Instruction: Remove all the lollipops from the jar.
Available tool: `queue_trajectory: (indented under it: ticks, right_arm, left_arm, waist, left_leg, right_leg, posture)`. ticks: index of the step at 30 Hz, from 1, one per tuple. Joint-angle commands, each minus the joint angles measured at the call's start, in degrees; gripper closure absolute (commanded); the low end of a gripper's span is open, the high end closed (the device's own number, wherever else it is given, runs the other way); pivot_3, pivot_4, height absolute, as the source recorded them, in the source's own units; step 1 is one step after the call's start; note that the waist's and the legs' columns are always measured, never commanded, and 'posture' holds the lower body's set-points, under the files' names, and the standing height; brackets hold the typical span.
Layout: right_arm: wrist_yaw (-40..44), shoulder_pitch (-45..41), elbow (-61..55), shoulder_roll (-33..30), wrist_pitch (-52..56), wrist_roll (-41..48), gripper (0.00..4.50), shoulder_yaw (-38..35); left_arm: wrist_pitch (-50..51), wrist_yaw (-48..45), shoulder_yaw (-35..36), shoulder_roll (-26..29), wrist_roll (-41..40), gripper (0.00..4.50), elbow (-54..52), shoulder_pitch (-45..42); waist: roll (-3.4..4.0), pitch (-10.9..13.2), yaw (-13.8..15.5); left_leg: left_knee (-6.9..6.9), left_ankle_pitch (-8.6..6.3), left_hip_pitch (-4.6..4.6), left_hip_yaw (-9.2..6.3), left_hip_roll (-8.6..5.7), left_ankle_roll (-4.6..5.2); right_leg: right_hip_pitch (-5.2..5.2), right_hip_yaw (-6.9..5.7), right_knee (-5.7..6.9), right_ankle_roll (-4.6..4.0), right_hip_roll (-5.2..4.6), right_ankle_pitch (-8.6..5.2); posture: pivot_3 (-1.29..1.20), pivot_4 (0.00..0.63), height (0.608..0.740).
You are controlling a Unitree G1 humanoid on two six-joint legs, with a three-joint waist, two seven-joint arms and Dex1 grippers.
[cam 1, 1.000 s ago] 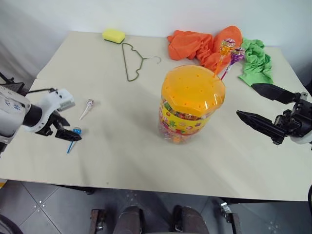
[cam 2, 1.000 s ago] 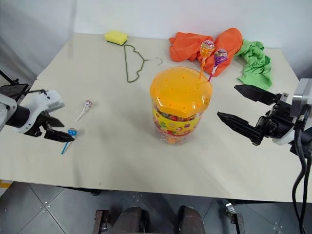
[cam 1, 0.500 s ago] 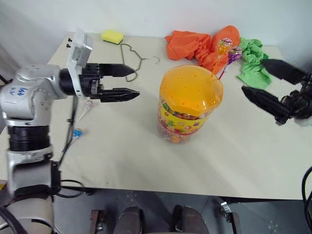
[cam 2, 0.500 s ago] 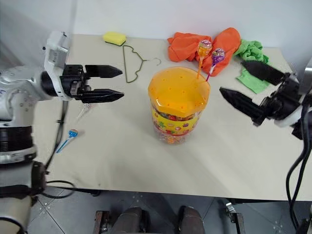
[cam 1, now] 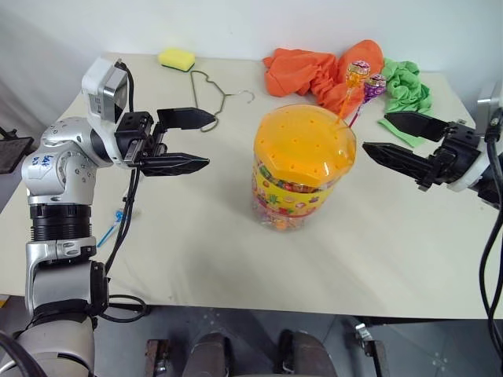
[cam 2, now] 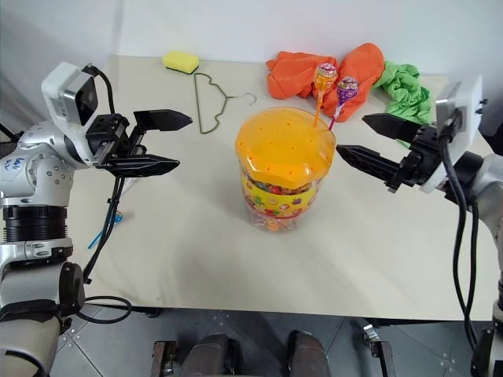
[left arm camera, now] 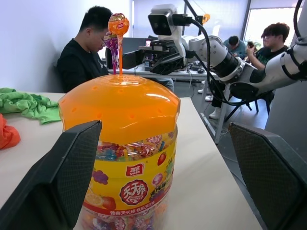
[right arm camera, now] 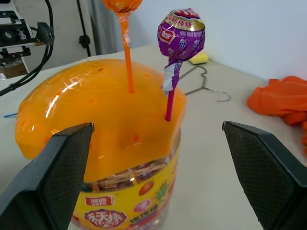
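Lollipops on the left are lying where they were: the blue-stick lollipop (cam 1: pixel 118 217) is resting on the table (cam 1: pixel 196 251) beside the left arm, near the left edge. Since a second ago the left gripper (cam 1: pixel 198 140) has been lifting away from that lollipop and swinging in toward the middle; its jaws are now standing wide apart and empty, pointing at the jar (cam 1: pixel 302 165), which is sitting mid-table. Two lollipops are remaining in the lid: the orange lollipop (cam 1: pixel 359 73) and the purple lollipop (cam 1: pixel 374 85), sticks planted in the far right holes. The right gripper (cam 1: pixel 385 133) is closing in on them, jaws spread wide, holding nothing. So the job looks half done. Open table is surrounding the jar on all sides; the hanger (cam 1: pixel 208 90) and the cloths (cam 1: pixel 330 67) are lying well behind.
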Motion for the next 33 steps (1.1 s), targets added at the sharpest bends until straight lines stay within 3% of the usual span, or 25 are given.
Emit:
queue_trajectory:
  ticks: [1, 9, 10, 12, 19, 24, 33]
  right_arm:
    - [2.31, -4.43, 3.37, 1.29, -2.03, -1.83, 0.0, 1.49]
    - [7.5, -13.28, 12.54, 5.41, -4.05, -8.15, 0.0, 8.68]
    - [8.08, -14.22, 13.61, 6.14, -4.54, -8.61, 0.19, 8.89]
    - [8.87, -15.29, 14.62, 7.03, -5.23, -9.17, 0.65, 8.73]
    - [9.02, -17.37, 15.1, 8.42, -5.05, -9.46, 3.03, 7.31]
    - [7.89, -18.26, 13.87, 8.0, -4.62, -8.92, 4.47, 5.1]
    - [6.22, -17.51, 10.67, 6.93, -2.95, -8.06, 4.47, 2.86]
  left_arm:
    - [-0.43, -0.49, 0.61, 1.17, -1.42, 0.02, -2.47, 0.47]
    - [0.6, 1.82, 1.92, 2.06, -2.67, 0.02, -6.6, 3.6]
    - [0.76, 2.26, 2.21, 2.29, -2.95, 0.0, -7.36, 4.17]
    - [1.08, 3.1, 2.68, 2.64, -3.46, 0.0, -8.58, 5.03]
    - [0.94, 4.78, 3.02, 2.63, -4.3, 0.0, -10.11, 6.06]
    - [0.54, 5.03, 2.54, 2.2, -4.48, 0.0, -9.64, 5.3]
    - [-0.91, 4.57, 1.17, 1.14, -3.95, 0.0, -6.67, 3.11]
  waist:
    - [0.0, 0.0, -0.13]
    - [0.0, 0.0, -0.28]
    - [0.0, 0.0, -0.5]
    - [0.01, 0.0, -0.48]
    - [0.01, 0.0, -0.43]
    - [0.01, 0.0, -0.62]
    - [0.01, 0.0, -0.44]
  left_leg:
    - [0.0, 0.0, 0.01, 0.0, 0.01, 0.0]
    - [-0.01, 0.0, -0.01, -0.01, 0.01, 0.0]
    - [0.0, 0.0, 0.0, -0.01, 0.02, 0.0]
    - [-0.03, 0.0, 0.0, -0.03, 0.02, 0.0]
    - [-0.02, 0.0, 0.0, -0.03, 0.01, 0.0]
    - [-0.03, 0.0, 0.01, -0.03, 0.03, 0.0]
    - [-0.03, 0.0, 0.0, -0.02, 0.01, 0.0]
  right_leg:
    - [0.0, 0.0, 0.0, 0.0, 0.01, 0.0]
    - [-0.01, -0.01, 0.0, 0.0, 0.0, 0.0]
    - [-0.01, -0.01, 0.0, 0.0, 0.0, 0.0]
    - [-0.01, -0.01, 0.0, 0.0, 0.0, 0.0]
    - [-0.01, -0.01, 0.0, 0.0, 0.0, 0.0]
    - [-0.01, -0.01, 0.01, 0.0, 0.01, 0.0]
    - [-0.01, 0.0, 0.01, 0.0, 0.0, 0.0]
  posture:
    - [0.0, 0.15, 0.74]
    - [0.0, 0.15, 0.74]
    - [0.0, 0.15, 0.74]
    - [0.0, 0.15, 0.74]
    - [0.0, 0.15, 0.74]
    - [0.0, 0.15, 0.74]
    - [0.0, 0.15, 0.74]
